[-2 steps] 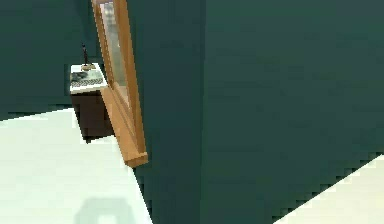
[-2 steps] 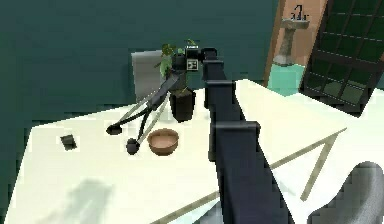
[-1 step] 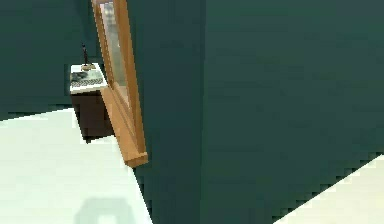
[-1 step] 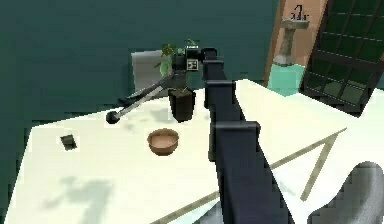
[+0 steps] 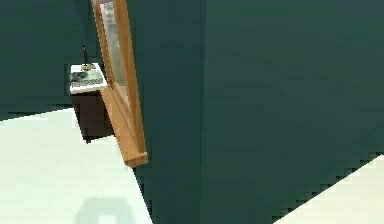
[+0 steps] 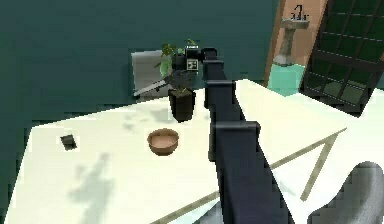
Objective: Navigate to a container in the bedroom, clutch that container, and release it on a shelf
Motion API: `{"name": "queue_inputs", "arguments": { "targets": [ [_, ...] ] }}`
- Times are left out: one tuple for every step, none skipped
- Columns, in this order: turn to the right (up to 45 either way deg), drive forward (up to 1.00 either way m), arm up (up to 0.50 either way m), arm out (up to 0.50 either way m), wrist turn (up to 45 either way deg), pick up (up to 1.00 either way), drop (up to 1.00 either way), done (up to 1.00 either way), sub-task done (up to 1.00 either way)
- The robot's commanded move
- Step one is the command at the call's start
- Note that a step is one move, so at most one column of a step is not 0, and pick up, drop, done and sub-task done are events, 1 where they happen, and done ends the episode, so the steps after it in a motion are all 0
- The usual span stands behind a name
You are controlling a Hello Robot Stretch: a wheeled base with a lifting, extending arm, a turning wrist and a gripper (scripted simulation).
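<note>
A brown bowl [image 6: 163,142] sits on a cream table [image 6: 90,175] in the arm side view. Behind it stands a dark pot [image 6: 181,104] with a green plant [image 6: 167,54]. My arm [image 6: 232,140] reaches out over the table, and the gripper [image 6: 172,76] is at the plant, just above the pot. With the plant right behind it, I cannot tell whether the gripper holds anything.
A small dark flat thing [image 6: 68,141] lies on the table's left. A grey chair [image 6: 148,72] stands behind the table and another [image 6: 352,196] at bottom right. In the forward view, a tall wooden piece with a glass panel stands against a dark teal wall beside a dark nightstand [image 5: 91,100].
</note>
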Motion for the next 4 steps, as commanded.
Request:
{"name": "queue_inputs", "arguments": {
  "targets": [
    [0.0,0.0,0.0,0.0,12.0,0.0,0.0,0.0,0.0],
    [0.0,0.0,-0.3,0.0,0.0,0.0,0.0,0.0,0.0],
    [0.0,0.0,0.0,0.0,0.0,1.0,0.0,0.0,0.0],
    [0.0,0.0,0.1,0.0,0.0,0.0,0.0,0.0,0.0]
  ]
}}
